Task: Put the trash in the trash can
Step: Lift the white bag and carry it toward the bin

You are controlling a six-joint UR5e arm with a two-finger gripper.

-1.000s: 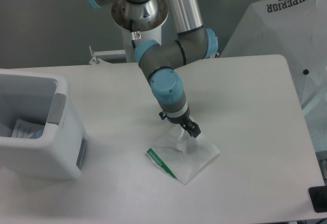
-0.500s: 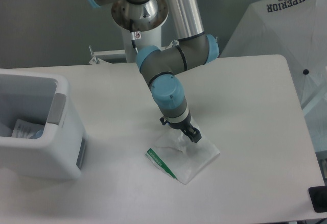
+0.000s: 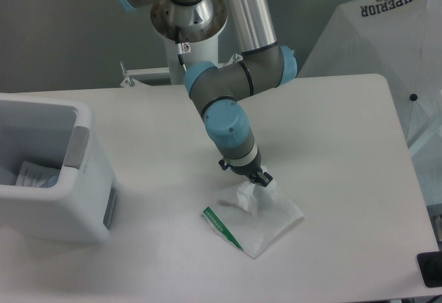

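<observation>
In the single fixed view, the pincer (image 3: 260, 178) is seen lowered onto the far edge of the plastic bag (image 3: 259, 214), which lies on the white counter (image 3: 345, 144) near its middle. The film looks bunched at the fingertips, and it is clamped between them. The trash can (image 3: 52, 172) stands at the left, well apart, with the bottle (image 3: 34, 176) inside it.

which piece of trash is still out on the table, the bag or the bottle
The plastic bag, lying flat on the table under the hand. The bottle already sits inside the trash can.
</observation>
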